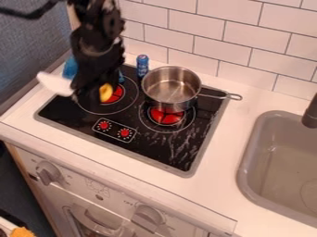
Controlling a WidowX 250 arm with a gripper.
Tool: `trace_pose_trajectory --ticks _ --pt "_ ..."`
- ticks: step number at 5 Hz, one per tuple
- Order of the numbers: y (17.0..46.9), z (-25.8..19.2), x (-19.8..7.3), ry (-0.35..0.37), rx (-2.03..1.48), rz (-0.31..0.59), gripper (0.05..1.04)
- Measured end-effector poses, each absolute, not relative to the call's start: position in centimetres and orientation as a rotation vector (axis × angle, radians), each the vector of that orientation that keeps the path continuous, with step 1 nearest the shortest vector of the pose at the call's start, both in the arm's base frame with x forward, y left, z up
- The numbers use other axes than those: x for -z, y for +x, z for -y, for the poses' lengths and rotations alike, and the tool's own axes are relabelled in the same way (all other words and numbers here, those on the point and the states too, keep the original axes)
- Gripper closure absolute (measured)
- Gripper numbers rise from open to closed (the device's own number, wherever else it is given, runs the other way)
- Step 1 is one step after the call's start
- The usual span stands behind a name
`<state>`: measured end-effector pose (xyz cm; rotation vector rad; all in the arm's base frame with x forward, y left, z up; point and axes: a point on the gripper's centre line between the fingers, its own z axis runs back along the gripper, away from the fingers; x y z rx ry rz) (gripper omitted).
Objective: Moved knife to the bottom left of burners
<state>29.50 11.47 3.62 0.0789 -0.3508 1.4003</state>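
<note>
Camera view: the stove (77, 121) fills the left and middle of the frame, its burners (166, 117) in the upper part. The gripper (85, 91) is at upper left; it is gripping something. The pale knife (54, 84), if that is what it is, is in its grip, so setting it lower left probably remains.

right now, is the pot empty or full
Empty: the pot has no lid, and its bare metal bottom shows inside.
</note>
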Motion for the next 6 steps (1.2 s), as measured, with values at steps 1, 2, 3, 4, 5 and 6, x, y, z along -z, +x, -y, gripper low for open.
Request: trace_pose_trajectory --ticks 1,2,3,4,5,6 --pt "28.6 -12.5 -1.9 0.096 -1.411 0.311 0.557" --pt "28.4 -12.6 -1.2 0.097 -1.405 0.299 0.557" --pt "28.3 -12.6 -1.1 0.095 -1.422 0.292 0.473" --pt "28.2 -12.3 -1.0 0.087 -1.473 0.274 0.171" --pt "28.2 -12.0 -1.2 0.091 -1.46 0.255 0.077" --pt "28.4 -11.3 -1.2 0.092 -1.446 0.243 0.082"
